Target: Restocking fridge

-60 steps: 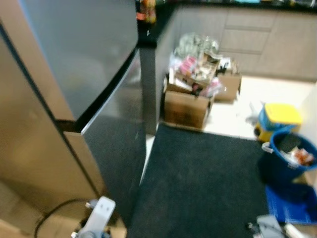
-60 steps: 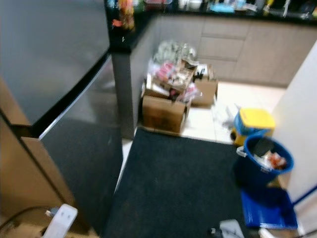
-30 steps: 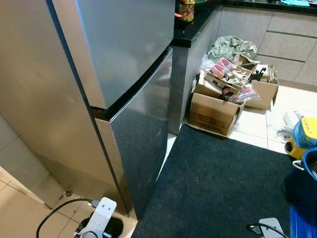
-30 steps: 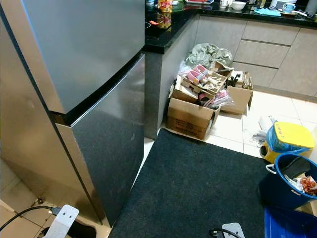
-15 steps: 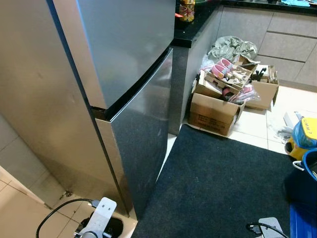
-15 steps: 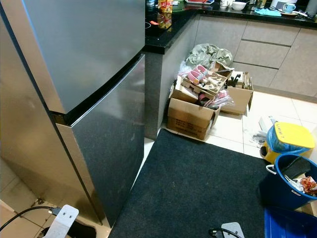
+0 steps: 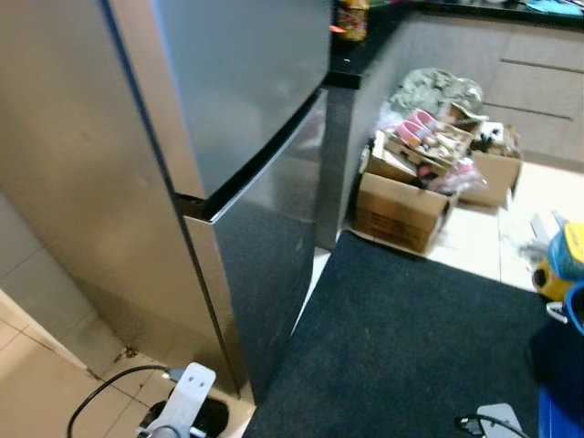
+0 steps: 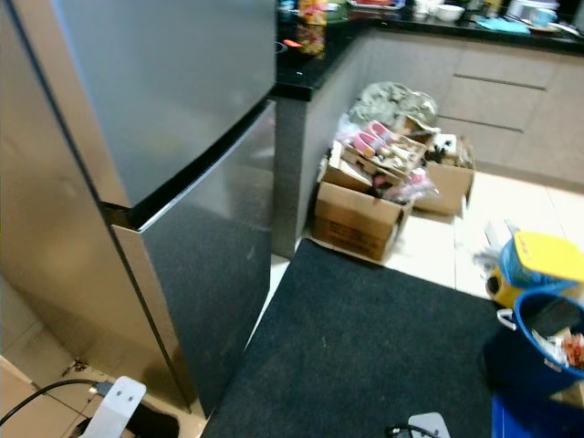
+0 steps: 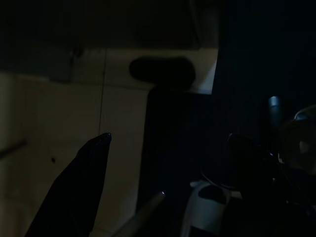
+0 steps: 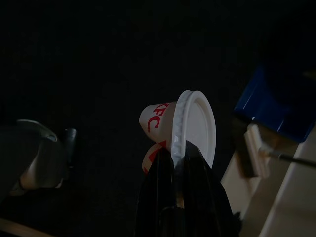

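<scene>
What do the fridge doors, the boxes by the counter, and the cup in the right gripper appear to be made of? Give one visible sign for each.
Fridge doors: brushed metal, probably stainless steel, judging by the soft grey sheen and blurred reflections.
Boxes: brown corrugated cardboard, matte, with folded flaps.
Cup in the right gripper: white with red lettering, likely paper, under a ridged lid that looks like plastic; the dim view leaves this uncertain.
</scene>
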